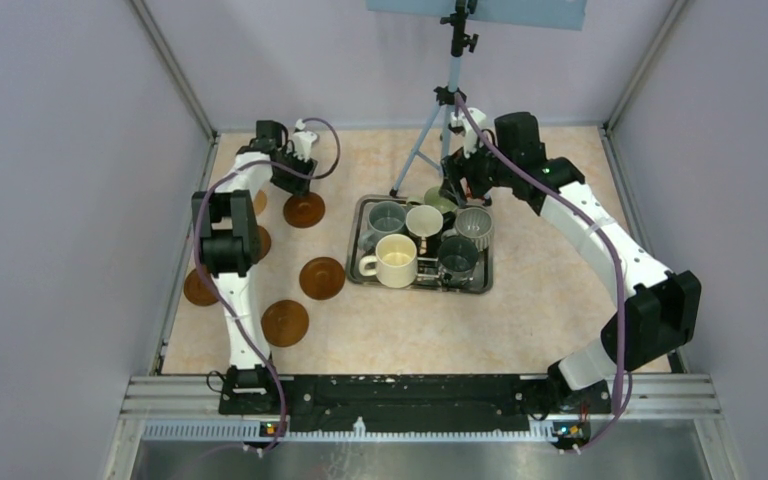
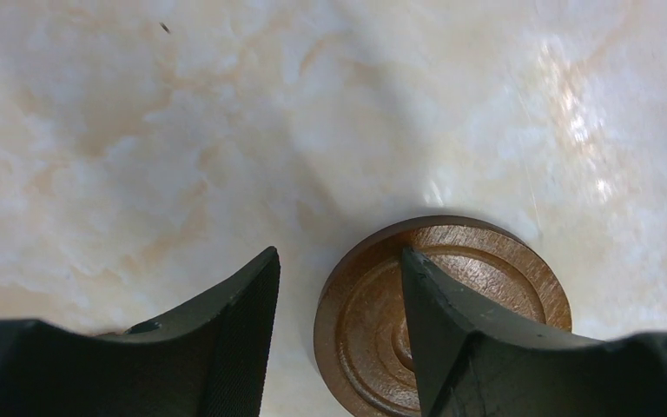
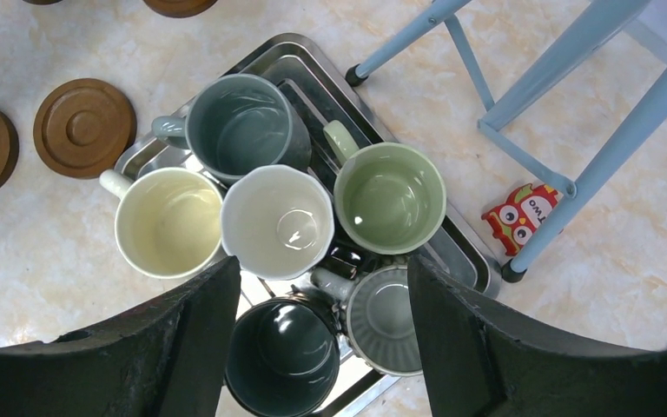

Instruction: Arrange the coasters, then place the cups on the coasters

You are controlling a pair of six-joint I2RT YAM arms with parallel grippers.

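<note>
Several reddish-brown coasters lie at the table's left, among them one coaster (image 1: 304, 210) at the back, one (image 1: 322, 278) near the tray and one (image 1: 285, 323) nearer the front. My left gripper (image 1: 295, 178) hovers low over the back coaster (image 2: 373, 330), open; one fingertip (image 2: 434, 295) overlaps the disc and the other stands beside it. Six cups stand packed in the steel tray (image 1: 420, 288): grey-blue (image 3: 243, 126), cream (image 3: 169, 221), white (image 3: 278, 221), pale green (image 3: 389, 197), ribbed grey (image 3: 386, 317), dark teal (image 3: 282, 356). My right gripper (image 3: 323, 259) hangs open above them, holding nothing.
A blue tripod (image 1: 447, 110) stands behind the tray, one leg (image 3: 573, 174) close to the tray's corner. A red owl sticker (image 3: 525, 213) lies by that leg. My left arm covers parts of some coasters. Walls enclose three sides of the table.
</note>
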